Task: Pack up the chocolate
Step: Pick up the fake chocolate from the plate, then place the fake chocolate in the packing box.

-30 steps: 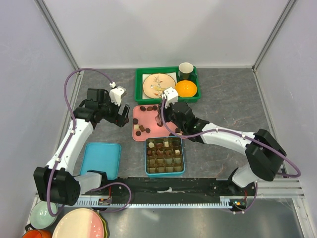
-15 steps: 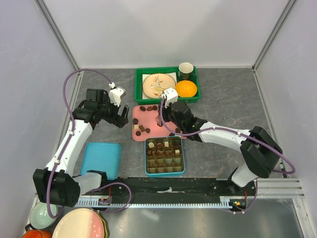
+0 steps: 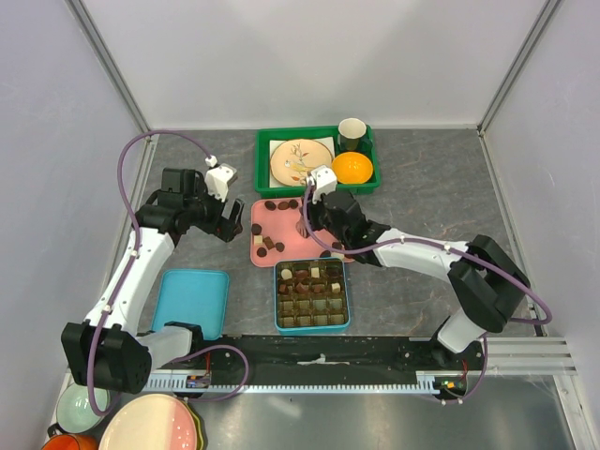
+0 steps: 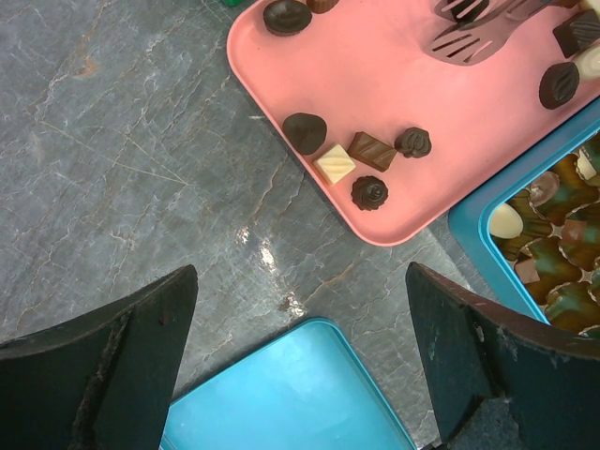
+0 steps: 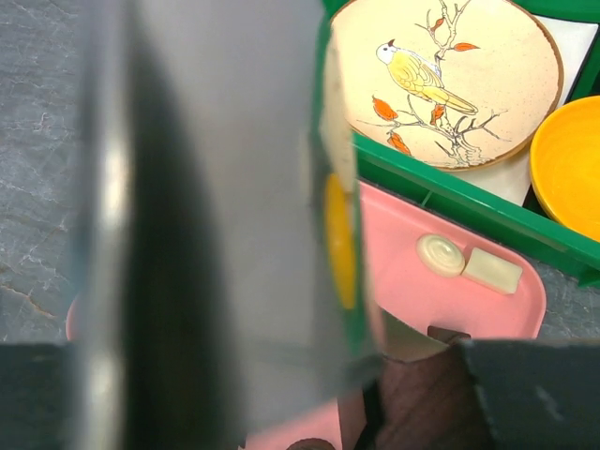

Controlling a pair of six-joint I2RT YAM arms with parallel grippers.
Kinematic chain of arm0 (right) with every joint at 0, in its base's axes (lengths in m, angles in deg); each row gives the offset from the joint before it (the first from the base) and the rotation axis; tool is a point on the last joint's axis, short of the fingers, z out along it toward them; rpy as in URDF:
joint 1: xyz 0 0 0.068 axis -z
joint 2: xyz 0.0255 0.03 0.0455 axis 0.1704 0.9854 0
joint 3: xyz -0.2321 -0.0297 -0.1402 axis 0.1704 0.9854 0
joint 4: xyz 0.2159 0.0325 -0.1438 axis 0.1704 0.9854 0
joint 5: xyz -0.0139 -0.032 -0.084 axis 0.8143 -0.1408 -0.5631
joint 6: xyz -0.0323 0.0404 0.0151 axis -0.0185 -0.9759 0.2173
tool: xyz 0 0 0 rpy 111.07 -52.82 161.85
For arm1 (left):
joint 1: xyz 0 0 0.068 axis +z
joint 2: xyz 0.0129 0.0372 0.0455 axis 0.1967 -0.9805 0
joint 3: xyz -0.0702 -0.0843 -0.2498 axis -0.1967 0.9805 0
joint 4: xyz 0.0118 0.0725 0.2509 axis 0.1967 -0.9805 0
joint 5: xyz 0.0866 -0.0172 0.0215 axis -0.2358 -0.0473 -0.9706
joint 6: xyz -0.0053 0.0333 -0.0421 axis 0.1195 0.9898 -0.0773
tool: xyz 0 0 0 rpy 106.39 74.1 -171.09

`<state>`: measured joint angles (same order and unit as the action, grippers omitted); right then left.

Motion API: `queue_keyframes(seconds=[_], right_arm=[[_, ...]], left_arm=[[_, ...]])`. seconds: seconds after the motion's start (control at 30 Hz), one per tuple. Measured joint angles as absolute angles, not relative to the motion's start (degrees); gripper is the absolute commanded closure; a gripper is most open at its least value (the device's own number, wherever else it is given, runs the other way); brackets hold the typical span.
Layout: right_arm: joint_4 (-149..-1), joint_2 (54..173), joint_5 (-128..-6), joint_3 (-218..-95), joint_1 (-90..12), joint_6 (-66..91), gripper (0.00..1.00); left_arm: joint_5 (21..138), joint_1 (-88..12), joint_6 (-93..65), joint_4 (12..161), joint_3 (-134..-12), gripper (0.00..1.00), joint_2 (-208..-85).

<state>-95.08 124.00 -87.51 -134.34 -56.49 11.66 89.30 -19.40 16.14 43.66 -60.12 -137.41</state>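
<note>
Chocolate [image 3: 268,245] lies loose on the pink tray [image 3: 287,226], with more in the blue box [image 3: 312,329]. We centre the right gripper [image 3: 307,223] over one piece before closing; its fingers stand partly open. The left gripper [image 4: 298,277] is spread wide and empty.

Table: we see a grey, stone-veined table [image 3: 431,187] with fine pale cracks running across it.
Back wall: beyond the table's far edge stands a plain, pale lilac-white back wall [image 3: 309,56].
Left wall: the left wall [image 3: 47,141] is a like panel along the table's left edge, a shade darker.
Right wall: the right wall [image 3: 562,169] closes the table's right edge, plain and unmarked.
Frame: from the table's far corners we see a left frame bar [image 3: 108,66] and a right frame bar [image 3: 517,66], both metal, slanting outward in the overhead view.
Near edge: a ribbed metal rail [image 3: 309,382] runs along the table's near edge, with a brushed grey metal strip [image 3: 375,422] just beyond it.
Light: soft and even. In the left wrist view we find a small glare patch [image 4: 265,253] on the table.
</note>
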Motion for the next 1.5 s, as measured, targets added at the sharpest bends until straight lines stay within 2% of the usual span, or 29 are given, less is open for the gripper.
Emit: queue_keyframes(seconds=[0.23,0.53,0.77,1.13,1.3,1.33,1.37,1.5], right_arm=[[-93.44,122.62,-86.63,-134.34,-56.01,11.75,0.76],[-85.94,109.73,-82.04,-134.87,-57.45,12.18,0.80],[-81.77,100.66,-80.80,-134.32,-66.96,11.02,0.80],[-76.30,100.29,-85.12,-130.08,-79.94,8.10,0.79],[-75.71,100.29,-86.63,-129.77,-81.76,6.98,0.72],[-75.65,100.29,-86.92,-129.77,-82.02,6.76,0.69],[-75.65,100.29,-87.14,-129.77,-82.24,6.61,0.62],[-75.65,100.42,-88.32,-129.77,-83.15,5.87,0.53]], left_arm=[[89.30,-19.40,16.49,43.63,-60.16,0.01,-137.41],[89.30,-19.38,16.71,43.68,-60.16,0.01,-137.45],[89.28,-19.38,16.73,43.66,-60.16,0.01,-137.73],[89.26,-19.38,16.73,43.46,-60.16,0.01,-137.56],[89.26,-19.38,16.73,43.11,-60.16,0.01,-136.77],[89.26,-19.38,16.73,43.02,-60.16,0.01,-136.62],[89.26,-19.38,16.73,42.87,-60.16,0.01,-136.51],[89.28,-19.38,16.73,42.54,-60.16,0.01,-136.25]])
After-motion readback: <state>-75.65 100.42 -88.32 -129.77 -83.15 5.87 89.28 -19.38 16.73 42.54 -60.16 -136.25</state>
